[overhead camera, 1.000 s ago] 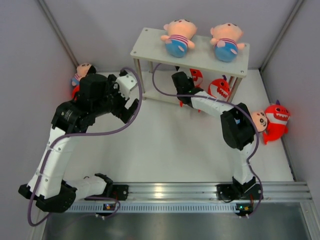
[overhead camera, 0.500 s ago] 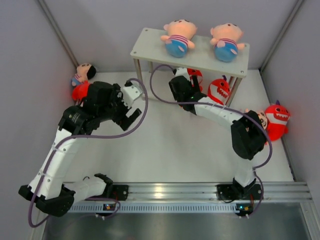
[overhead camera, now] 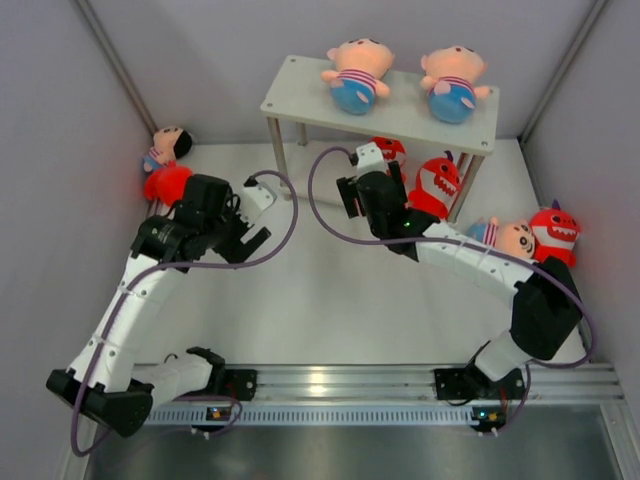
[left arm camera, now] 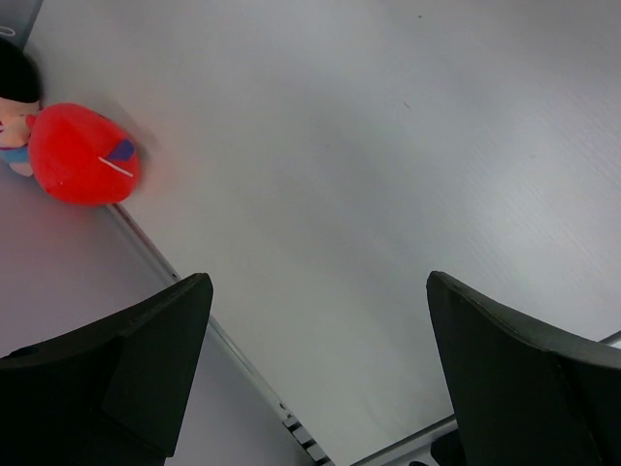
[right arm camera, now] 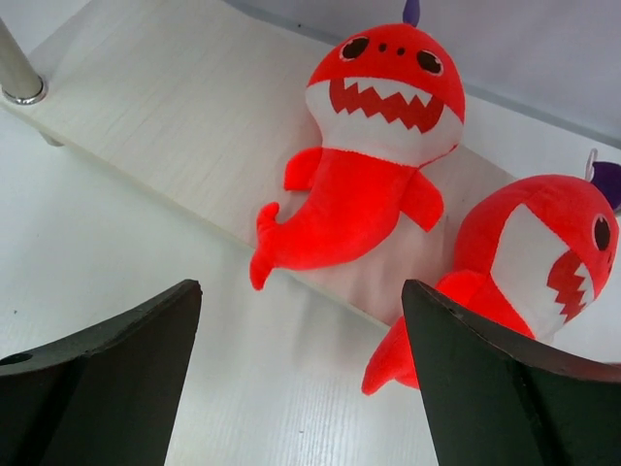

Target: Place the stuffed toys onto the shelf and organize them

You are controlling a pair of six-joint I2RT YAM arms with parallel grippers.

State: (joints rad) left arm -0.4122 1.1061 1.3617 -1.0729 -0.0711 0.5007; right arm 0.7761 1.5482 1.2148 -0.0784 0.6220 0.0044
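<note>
The shelf (overhead camera: 400,118) stands at the back with two peach dolls (overhead camera: 355,72) (overhead camera: 453,82) lying on its top board. Two red sharks (right arm camera: 369,165) (right arm camera: 529,262) lie on the lower board (right arm camera: 165,107). My right gripper (right arm camera: 299,289) hovers just in front of them, open and holding nothing; from above it (overhead camera: 378,172) sits at the shelf's front edge. My left gripper (overhead camera: 243,243) is open over bare floor, also empty (left arm camera: 318,279). Against the left wall lie a doll (overhead camera: 166,143) and a red shark (left arm camera: 82,153). By the right wall lie another doll (overhead camera: 510,238) and shark (overhead camera: 553,235).
Grey enclosure walls close in on the left, back and right. A silver shelf leg (right arm camera: 19,76) stands left of the right gripper. Purple cables loop off both arms. An aluminium rail (overhead camera: 320,380) carries the arm bases at the near edge.
My right gripper opened, let go of the left shark on the lower board and drew back from under the shelf. The left arm swung down and nearer, away from the shelf.
</note>
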